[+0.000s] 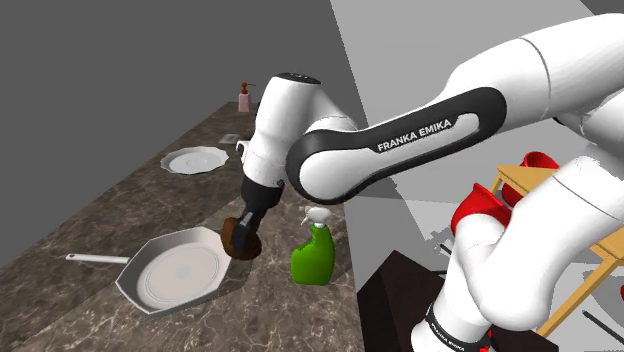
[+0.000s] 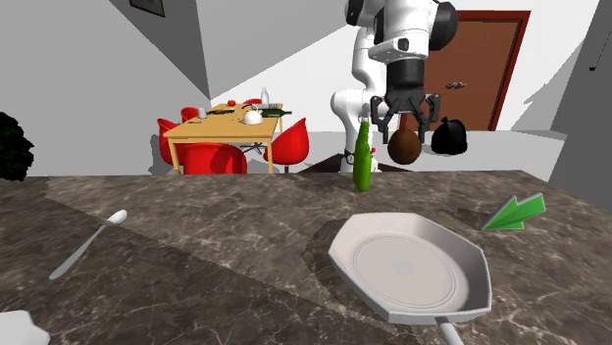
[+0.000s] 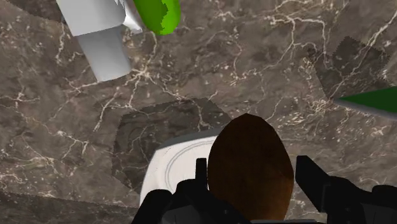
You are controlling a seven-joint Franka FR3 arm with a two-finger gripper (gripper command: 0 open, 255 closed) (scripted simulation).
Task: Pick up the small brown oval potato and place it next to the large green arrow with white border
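Pinching brown potato, gripper aloft, pan partly hidden behind it, green arrow cropped in wrist view.

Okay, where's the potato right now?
In the second exterior view the brown potato is clasped in the gripper above the counter, just right of the green spray bottle and beyond the white pan.

Brown potato, grn arrow

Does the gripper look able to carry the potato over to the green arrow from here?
Probably yes: the gripper holds the potato raised above the counter, higher than the pan, and nothing stands before the green arrow.
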